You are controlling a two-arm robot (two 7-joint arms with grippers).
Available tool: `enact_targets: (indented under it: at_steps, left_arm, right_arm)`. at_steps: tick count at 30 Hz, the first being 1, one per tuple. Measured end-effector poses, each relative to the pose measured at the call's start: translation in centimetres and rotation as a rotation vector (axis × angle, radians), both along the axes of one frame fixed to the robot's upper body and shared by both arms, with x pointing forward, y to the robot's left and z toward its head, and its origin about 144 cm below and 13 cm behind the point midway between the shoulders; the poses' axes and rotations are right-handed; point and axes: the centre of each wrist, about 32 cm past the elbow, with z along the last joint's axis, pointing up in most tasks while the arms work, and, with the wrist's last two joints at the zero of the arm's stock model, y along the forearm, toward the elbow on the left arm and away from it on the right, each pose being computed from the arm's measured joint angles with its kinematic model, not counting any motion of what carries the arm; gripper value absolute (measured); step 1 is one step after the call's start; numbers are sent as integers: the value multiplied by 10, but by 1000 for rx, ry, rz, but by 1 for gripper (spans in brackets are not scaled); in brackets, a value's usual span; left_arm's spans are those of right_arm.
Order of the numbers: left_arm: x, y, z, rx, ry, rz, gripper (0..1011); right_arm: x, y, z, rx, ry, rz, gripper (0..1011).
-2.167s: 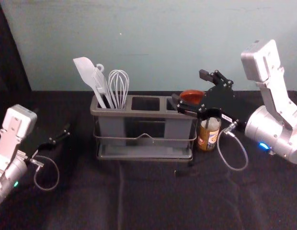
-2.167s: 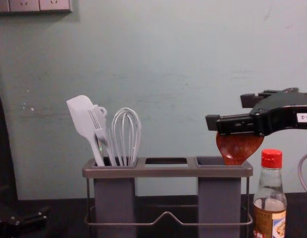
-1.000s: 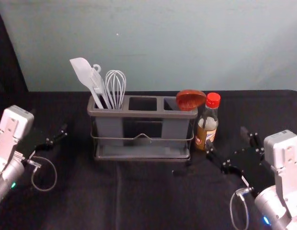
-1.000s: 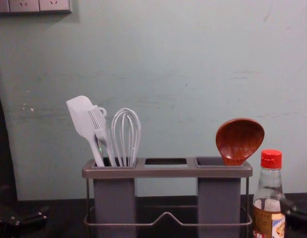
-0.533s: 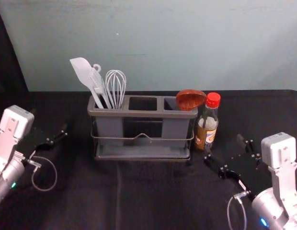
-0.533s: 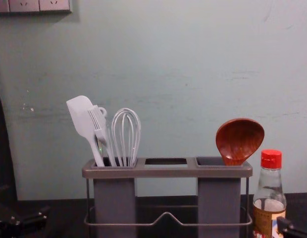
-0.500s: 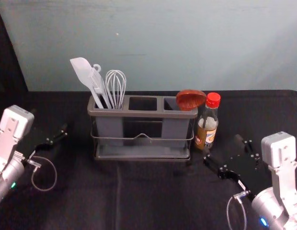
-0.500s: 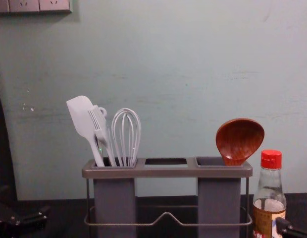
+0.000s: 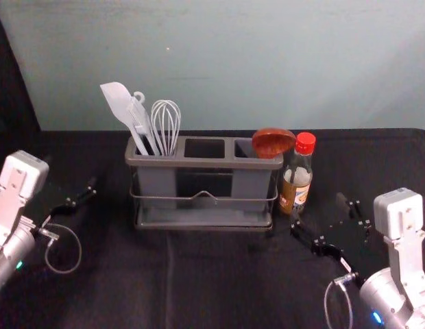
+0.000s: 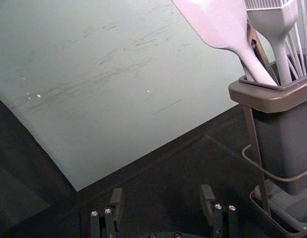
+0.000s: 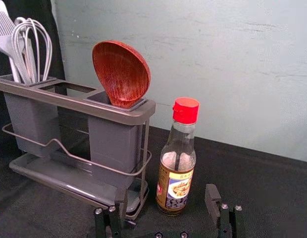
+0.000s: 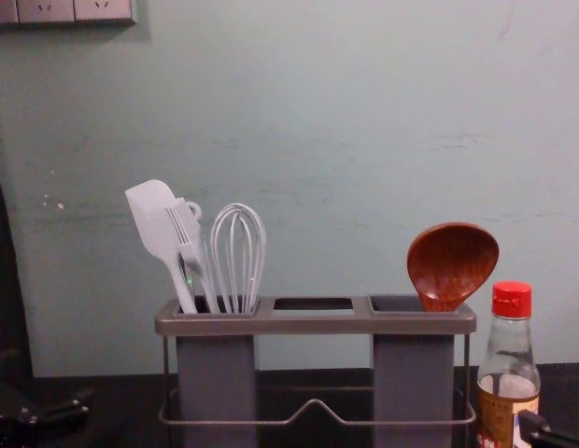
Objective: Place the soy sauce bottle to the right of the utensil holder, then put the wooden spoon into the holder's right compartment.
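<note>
The soy sauce bottle (image 9: 295,179) stands upright just right of the utensil holder (image 9: 207,162). In the holder's right compartment stands the wooden spoon (image 9: 273,142), its red-brown bowl above the rim and its lower handle hidden. My right gripper (image 9: 321,221) is open in front of and to the right of the bottle; in the right wrist view the right gripper (image 11: 166,203) has nothing between its fingers. My left gripper (image 9: 83,197) is parked at the left, away from the holder; in the left wrist view the left gripper (image 10: 161,201) is open too.
A white spatula (image 12: 157,222), a brush (image 12: 189,238) and a whisk (image 12: 238,254) stand in the holder's left compartment. Behind the black-covered table rises a pale green wall, with sockets (image 12: 75,9) at its upper left in the chest view.
My right gripper has moved off the spoon, down and to the right, leaving it standing in the right compartment. It has barely shifted in the last half second. The left arm keeps its place.
</note>
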Motion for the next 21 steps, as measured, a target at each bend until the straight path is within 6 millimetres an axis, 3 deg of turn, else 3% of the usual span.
enact_targets:
  at_steps: [21]
  left_arm:
    - [0, 0, 0, 0, 0, 0, 1011]
  right_arm:
    - [-1, 1, 0, -5, -6, -3, 1002]
